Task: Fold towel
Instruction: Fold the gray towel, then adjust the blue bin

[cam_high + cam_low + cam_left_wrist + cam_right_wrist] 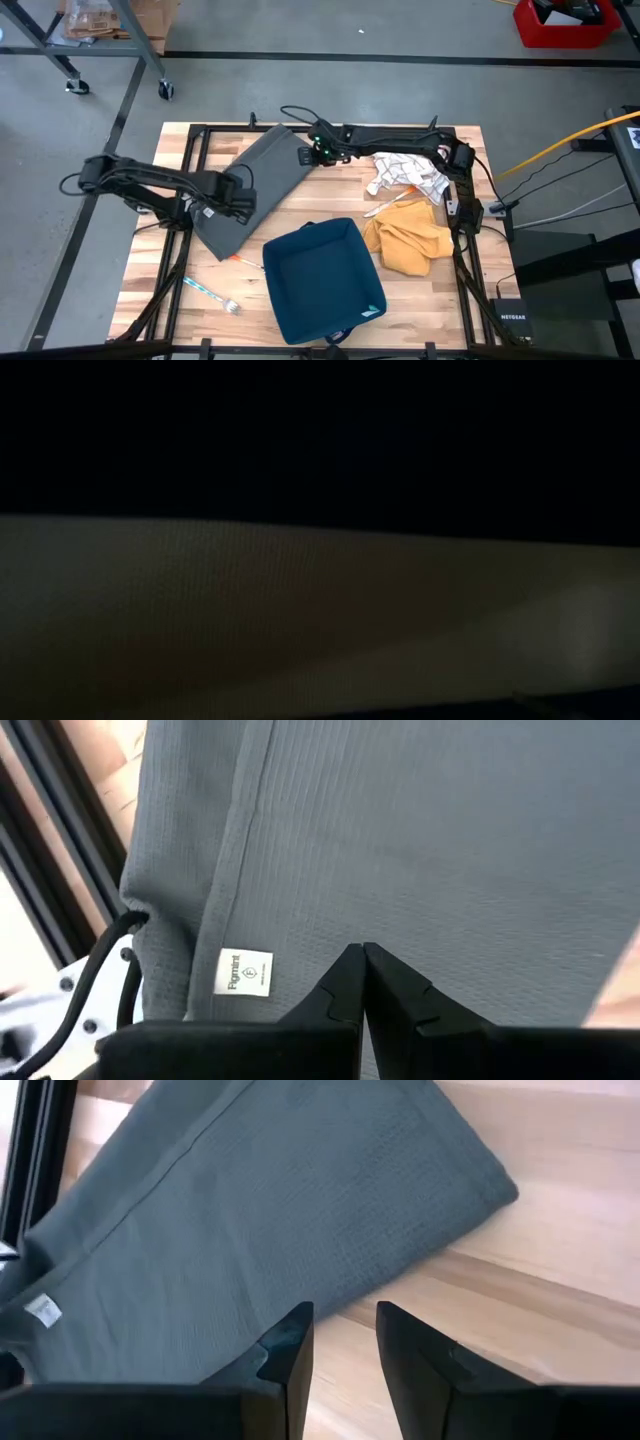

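A grey towel [262, 172] lies folded into a long slanted band on the table's left half, with a white label [246, 971] near one hem. My left gripper [240, 200] is shut and points steeply down over the towel's [420, 840] near part. My right gripper [308, 153] is open beside the towel's far right edge [400, 1270]. Its fingers [345, 1342] stand over bare wood with nothing between them. The low view shows only a dim brownish-grey band below a black area. My left gripper [363, 958] has its shut fingertips over the towel's flat face, a little in from the hem with the label. They come from above. I cannot tell whether they touch the cloth.
A dark blue fabric bin [372, 300] stands at the near middle. A mustard cloth [405, 245] and a white patterned cloth [405, 175] lie on the right. A small utensil [210, 293] and an orange stick [243, 262] lie near the towel's near end.
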